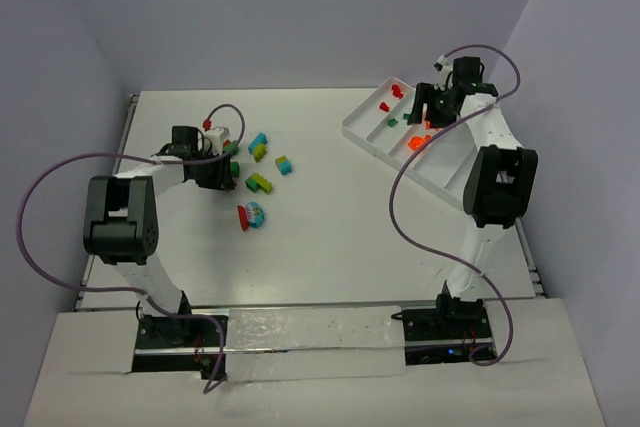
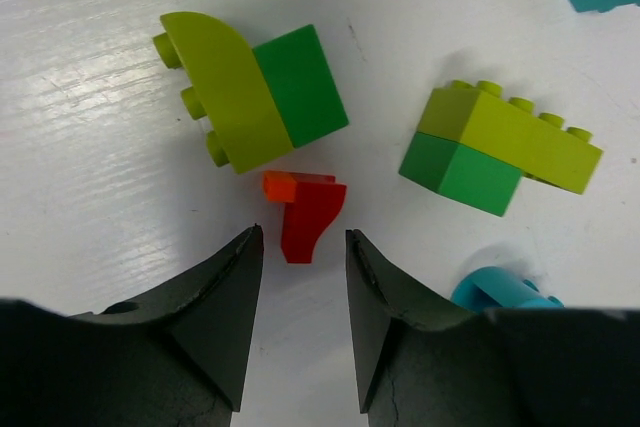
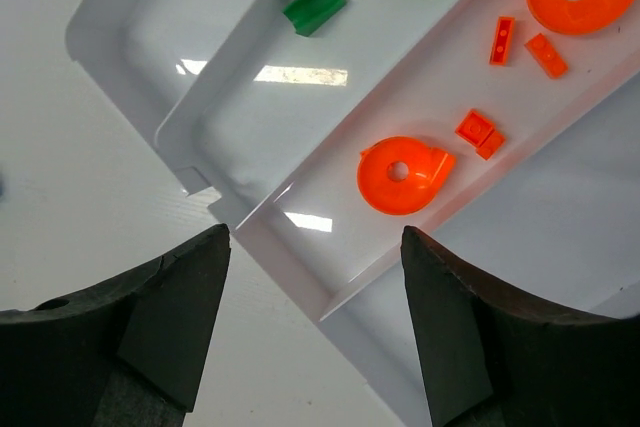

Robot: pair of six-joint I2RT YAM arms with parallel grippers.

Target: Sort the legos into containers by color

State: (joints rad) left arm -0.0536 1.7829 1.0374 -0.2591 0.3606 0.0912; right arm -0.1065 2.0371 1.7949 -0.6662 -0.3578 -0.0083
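On the table lies a small red lego (image 2: 312, 209) with an orange end. Its lower tip sits between the fingertips of my left gripper (image 2: 305, 237), which is partly open with a gap on each side of the piece. Beside it lie two yellow-green and green legos (image 2: 250, 97) (image 2: 500, 147) and a cyan one (image 2: 500, 292). My right gripper (image 3: 315, 237) hangs open and empty over the white tray (image 3: 130, 37). One of the containers holds orange legos, among them a round one (image 3: 403, 175). The neighbouring container holds green legos (image 3: 315, 5).
From above, the tray (image 1: 450, 172) lies slanted at the back right with my right gripper (image 1: 425, 112) over it. Loose legos (image 1: 259, 184) spread right of my left gripper (image 1: 228, 162). A red and cyan piece (image 1: 250, 214) lies nearer the front. Cables loop from both arms.
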